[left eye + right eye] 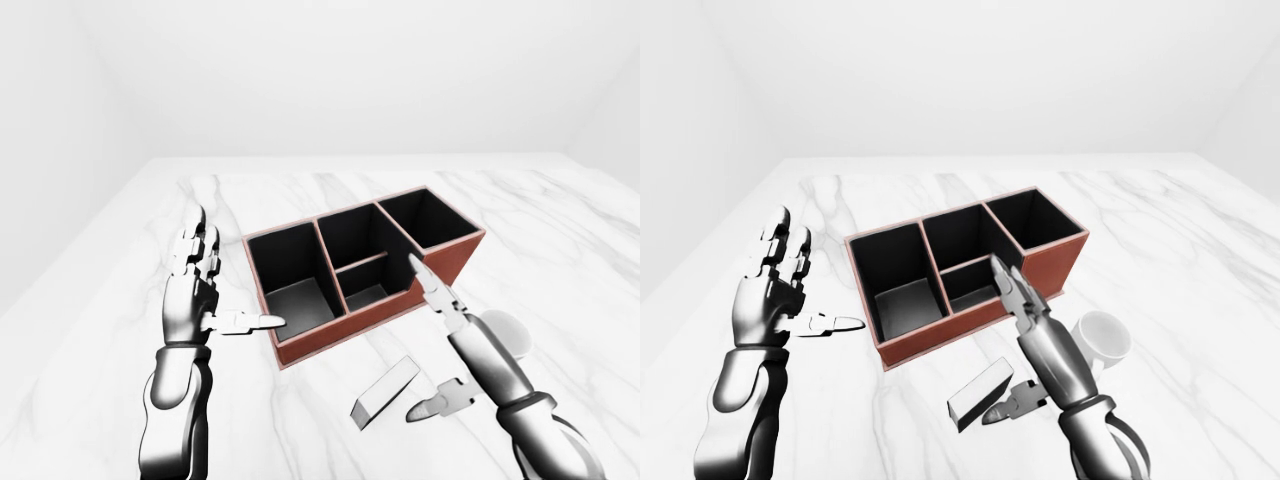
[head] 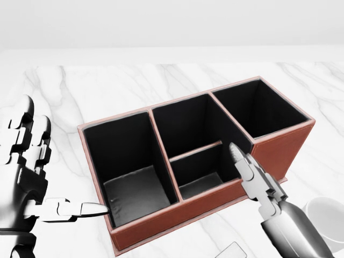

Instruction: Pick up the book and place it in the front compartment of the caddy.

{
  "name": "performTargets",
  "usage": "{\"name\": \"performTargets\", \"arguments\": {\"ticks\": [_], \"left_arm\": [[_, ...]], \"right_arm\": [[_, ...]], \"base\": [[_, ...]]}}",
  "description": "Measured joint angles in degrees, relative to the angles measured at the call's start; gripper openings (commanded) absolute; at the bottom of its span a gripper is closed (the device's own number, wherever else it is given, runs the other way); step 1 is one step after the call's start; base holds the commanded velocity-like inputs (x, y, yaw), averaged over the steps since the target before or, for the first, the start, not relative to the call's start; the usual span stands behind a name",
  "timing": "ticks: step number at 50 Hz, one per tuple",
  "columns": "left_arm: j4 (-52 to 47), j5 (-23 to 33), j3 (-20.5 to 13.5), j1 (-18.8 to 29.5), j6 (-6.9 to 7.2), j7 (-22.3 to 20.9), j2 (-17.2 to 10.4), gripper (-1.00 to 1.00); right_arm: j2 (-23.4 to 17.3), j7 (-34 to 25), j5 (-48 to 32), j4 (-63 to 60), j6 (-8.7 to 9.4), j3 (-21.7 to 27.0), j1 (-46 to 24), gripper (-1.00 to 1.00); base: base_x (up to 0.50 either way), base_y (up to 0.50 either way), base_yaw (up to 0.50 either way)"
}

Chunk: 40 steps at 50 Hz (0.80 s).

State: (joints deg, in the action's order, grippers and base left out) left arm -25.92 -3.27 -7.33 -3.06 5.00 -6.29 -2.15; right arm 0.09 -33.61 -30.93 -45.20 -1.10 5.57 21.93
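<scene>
Caddy point(image 1: 362, 270): red-brown, dark compartments, centre of the left-eye view on the white marble table point(image 1: 560, 230).
Book point(image 1: 980, 392): lies flat on the table, lower centre of the right-eye view, below the caddy and apart from it.
Left hand point(image 1: 200, 290): fingers spread and released, thumb pointing at the caddy's left end, grasping nothing.
Right hand point(image 1: 1025, 340): fingers extended over the caddy's lower wall, thumb just beside the book, released.
Mug point(image 1: 1098, 338): white, right of the right hand.
</scene>
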Motion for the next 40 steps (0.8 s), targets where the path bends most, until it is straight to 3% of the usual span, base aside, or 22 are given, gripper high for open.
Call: {"name": "performTargets", "arguments": {"ticks": [22, 40], "left_arm": [[-0.2, 0.0, 0.0, -0.1, 0.00, 0.0, 0.0, 0.99], [-0.1, 0.0, 0.1, 0.0, 0.00, 0.0, 0.0, 0.99]], "right_arm": [[-0.4, 1.4, -2.4, 3.5, -3.90, -0.6, 0.3, 1.00], [-0.9, 1.7, -3.6, 5.5, -3.90, -0.8, -0.1, 1.00]], "base": [[0.00, 0.00, 0.00], [0.00, 0.00, 0.00]]}}
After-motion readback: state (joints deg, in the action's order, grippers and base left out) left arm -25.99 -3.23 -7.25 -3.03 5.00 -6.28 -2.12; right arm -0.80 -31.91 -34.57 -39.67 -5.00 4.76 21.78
